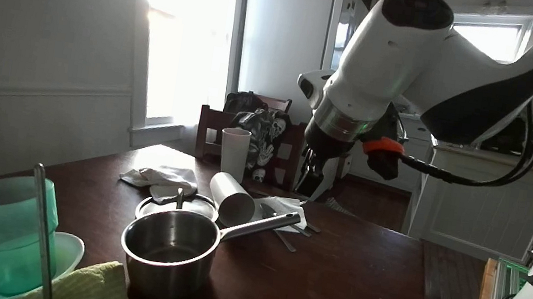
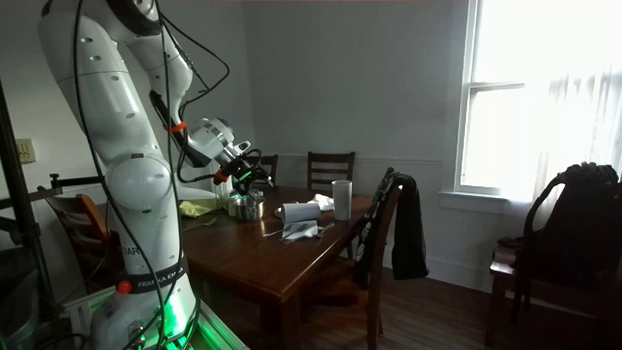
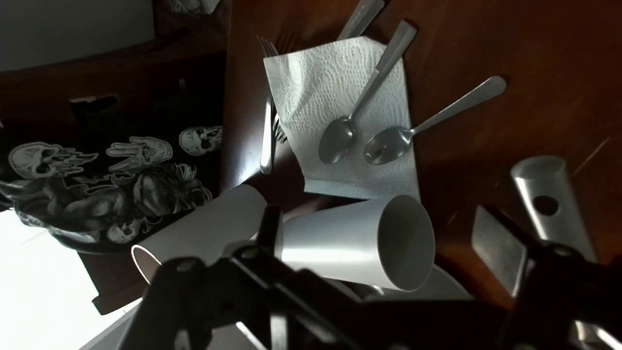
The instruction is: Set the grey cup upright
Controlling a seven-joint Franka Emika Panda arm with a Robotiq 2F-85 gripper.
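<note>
Light from a window [image 2: 500, 141] falls on grey walls [image 2: 340, 73] and a dark, glossy wooden table [image 1: 331, 284]. Beside it stands the arm [image 2: 131, 126], white and smooth-shelled, bent near the top of an exterior view and extended over the table, the gripper [image 1: 311, 179] slanting downward. The wrist view shows its fingers [image 3: 498, 250] spread wide. Around the base [image 2: 116, 316] runs a black band [image 2: 146, 286] on which "FRANKA" can be read; the next word is partly covered. The cup [image 3: 340, 243], pale grey, plain and slightly tapered, lies on its side between the steel pot [image 1: 166, 271] and a matching tumbler [image 1: 234, 158] that is upright. Beside the cup is a quilted paper towel [image 3: 311, 107] bearing the bowls of two shiny spoons [image 3: 336, 141]. The pot is round, its long handle [image 3: 566, 228] pierced near the end. A translucent green cup [image 1: 9, 217] is near a ribbed yellow cloth [image 1: 88, 286], and a black garment [image 3: 160, 189] printed with skulls hangs over a chair [image 2: 378, 272].
</note>
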